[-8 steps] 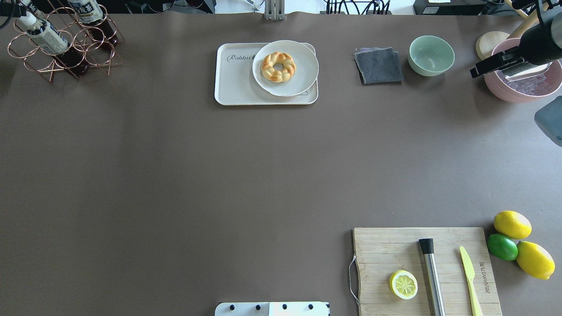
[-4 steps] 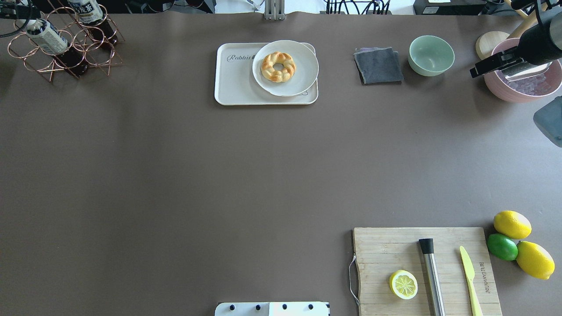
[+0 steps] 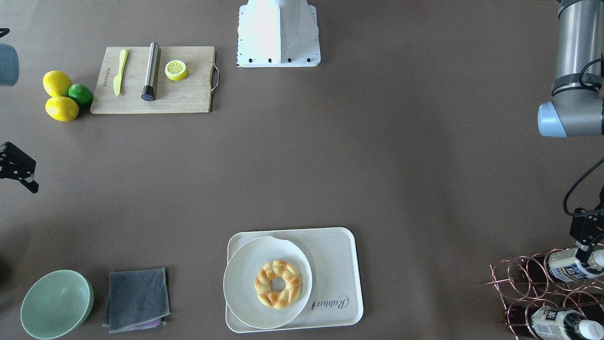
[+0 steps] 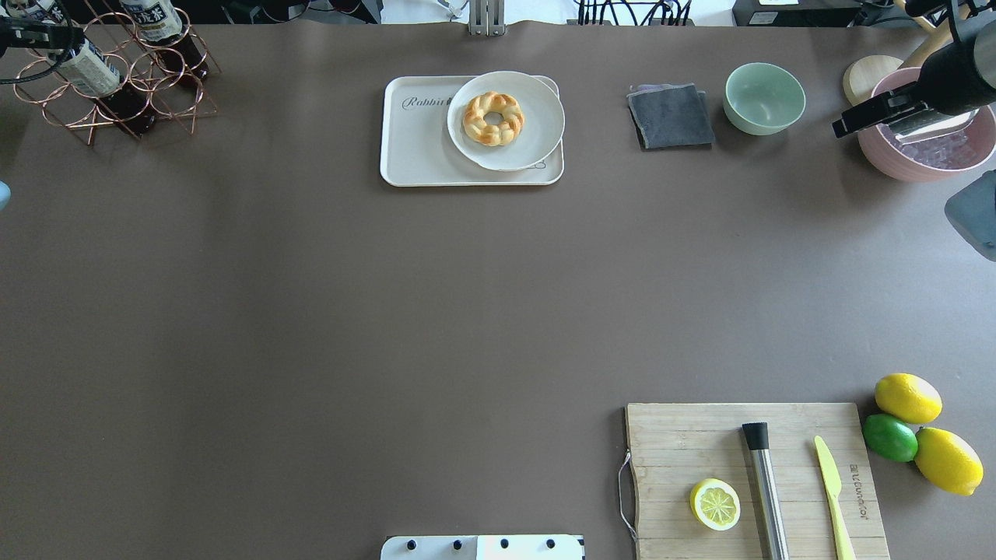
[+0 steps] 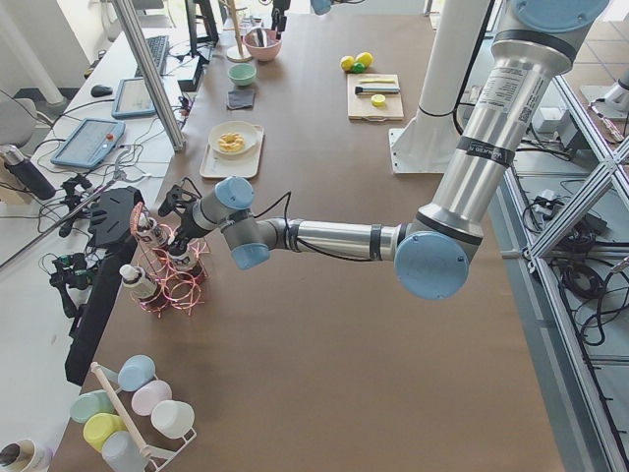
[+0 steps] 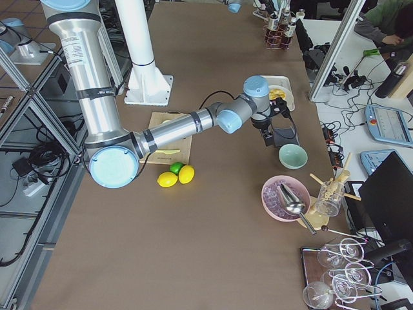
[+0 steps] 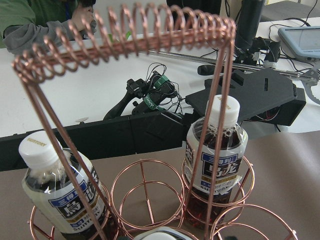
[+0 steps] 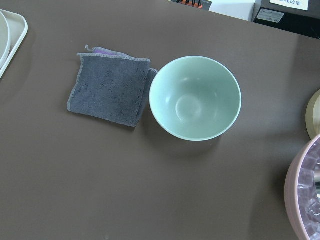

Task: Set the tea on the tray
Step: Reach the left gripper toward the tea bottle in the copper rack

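1. The tea (image 3: 566,267) is sitting tilted in the copper rack (image 3: 512,277) at a tabletop corner, well apart from the tray (image 3: 339,264).
2. The left end effector (image 3: 586,255) is hovering at its cap end; it is not clenched (the right end effector (image 4: 840,128) likewise).
3. The bottle is looking light, smooth and squashable; I would be gripping just below the cap.
4. The left wrist view is showing rack wires crossing the bottles (image 7: 217,150); the overhead view, the plate (image 4: 541,117) covering half the tray.

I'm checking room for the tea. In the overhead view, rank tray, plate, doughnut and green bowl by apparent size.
Largest to smallest:
1. tray
2. plate
3. green bowl
4. doughnut
All sit along the table's far side, so nearness hardly skews this.
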You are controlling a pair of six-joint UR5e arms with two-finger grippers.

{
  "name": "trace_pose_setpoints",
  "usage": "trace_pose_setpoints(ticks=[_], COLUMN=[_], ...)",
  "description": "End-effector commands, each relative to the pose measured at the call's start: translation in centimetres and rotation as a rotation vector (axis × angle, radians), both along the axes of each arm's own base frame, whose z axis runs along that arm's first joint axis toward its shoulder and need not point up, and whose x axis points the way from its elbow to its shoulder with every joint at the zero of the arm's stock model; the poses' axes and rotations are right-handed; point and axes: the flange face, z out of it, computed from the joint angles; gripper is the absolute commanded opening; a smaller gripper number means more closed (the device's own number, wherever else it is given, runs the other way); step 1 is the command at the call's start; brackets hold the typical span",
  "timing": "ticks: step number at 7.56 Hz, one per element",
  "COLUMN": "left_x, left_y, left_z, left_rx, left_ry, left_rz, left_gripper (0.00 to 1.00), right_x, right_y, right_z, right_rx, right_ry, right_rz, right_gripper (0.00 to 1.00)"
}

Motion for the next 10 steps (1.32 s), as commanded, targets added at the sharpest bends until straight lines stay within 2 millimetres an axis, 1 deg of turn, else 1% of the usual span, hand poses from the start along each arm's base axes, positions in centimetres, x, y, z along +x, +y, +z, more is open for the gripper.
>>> trace_pose_setpoints(ticks=[1, 2, 4, 5, 6, 7, 8, 9, 10], left_x=[-0.9, -1.2, -1.2, -1.2, -1.1, -1.1, -1.2, -1.5, -2.8], left_y=[0.1, 0.1, 0.1, 0.1, 0.0, 0.1, 0.0, 0.1, 0.2], left_z=[0.4, 0.3, 0.4, 0.3, 0.1, -0.1, -0.5, -1.6, -2.5], left_rx=[-0.001, -0.003, -0.005, -0.002, 0.000, 0.003, 0.008, 0.025, 0.035], left_ry=[-0.003, 0.001, 0.001, 0.002, 0.007, 0.011, 0.015, 0.020, 0.031], left_rz=[-0.004, -0.001, -0.003, -0.003, -0.003, -0.004, -0.007, -0.010, -0.011], left_gripper=[0.63, 0.62, 0.59, 0.54, 0.46, 0.28, 0.04, 0.00, 0.00], right_x=[0.0, 0.0, 0.0, 0.0, 0.0, 0.0, 0.0, 0.0, 0.0], right_y=[0.0, 0.0, 0.0, 0.0, 0.1, 0.0, 0.0, 0.1, 0.1], right_z=[0.1, 0.0, 0.0, 0.0, 0.0, -0.1, -0.1, -0.2, -0.2], right_rx=[-0.001, 0.001, 0.001, 0.001, 0.002, 0.005, 0.003, 0.004, 0.004], right_ry=[0.002, 0.002, 0.002, 0.002, 0.000, 0.000, 0.000, -0.001, -0.001], right_rz=[0.000, 0.000, 0.000, 0.000, -0.001, 0.000, 0.000, -0.001, -0.001], right_gripper=[1.00, 1.00, 1.00, 1.00, 1.00, 1.00, 1.00, 1.00, 1.00])
